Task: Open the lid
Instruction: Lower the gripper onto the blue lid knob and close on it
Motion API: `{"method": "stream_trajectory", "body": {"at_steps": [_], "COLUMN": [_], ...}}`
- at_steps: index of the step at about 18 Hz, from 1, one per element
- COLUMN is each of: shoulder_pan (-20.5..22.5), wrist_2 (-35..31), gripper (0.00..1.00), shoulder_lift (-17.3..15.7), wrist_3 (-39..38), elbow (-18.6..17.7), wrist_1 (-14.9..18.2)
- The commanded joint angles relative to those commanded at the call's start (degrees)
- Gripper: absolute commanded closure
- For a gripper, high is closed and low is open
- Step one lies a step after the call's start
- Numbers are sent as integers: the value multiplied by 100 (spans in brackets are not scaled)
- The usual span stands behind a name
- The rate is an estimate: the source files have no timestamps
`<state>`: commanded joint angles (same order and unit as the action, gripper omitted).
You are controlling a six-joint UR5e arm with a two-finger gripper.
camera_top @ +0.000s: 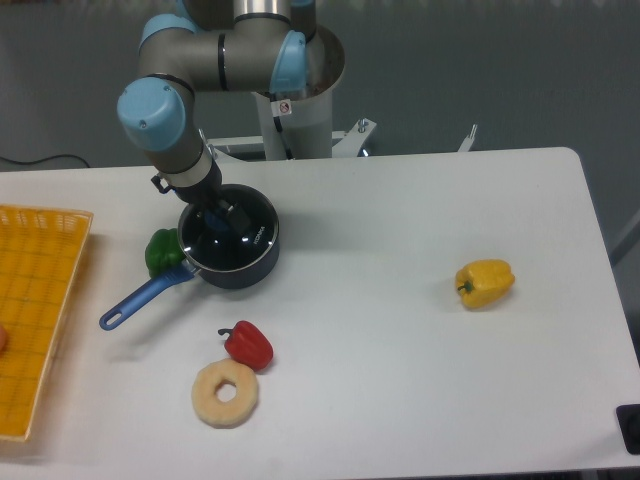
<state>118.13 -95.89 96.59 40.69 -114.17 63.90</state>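
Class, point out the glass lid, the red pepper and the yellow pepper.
Lid (222,243), fixed camera, on its glass.
Red pepper (249,345), fixed camera, middle of body.
Yellow pepper (485,282), fixed camera, middle of body.

Single UR5e arm, grey tubes with light-blue joint caps. Base column stands at far centre, behind the counter edge. From the top of the column a horizontal link runs left to a big blue-capped elbow joint at upper left. From there the wrist section drops down and slightly right, dark at its lower end. Claw (224,218) points downward at left-centre of the scene, low, close to the counter level. Two dark fingers (237,214) visible, set close together around a blue knob; whether they actually clamp it is too small and dark to tell.
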Motion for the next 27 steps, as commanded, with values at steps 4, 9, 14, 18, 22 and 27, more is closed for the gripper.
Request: {"method": "stream_trajectory", "body": {"at_steps": [4, 9, 14, 18, 22, 27], "shoulder_pan": [9, 35, 35, 35, 53, 123], "wrist_2": [-9, 0, -9, 0, 9, 0], "gripper": [0, 1, 38, 48, 49, 50], "shoulder_lift": [-9, -18, -9, -9, -9, -18], "wrist_3": [17, 70, 70, 79, 79, 88], "elbow": [-9, 9, 44, 62, 114, 263], "wrist_1": [9, 17, 18, 18, 35, 97]}}
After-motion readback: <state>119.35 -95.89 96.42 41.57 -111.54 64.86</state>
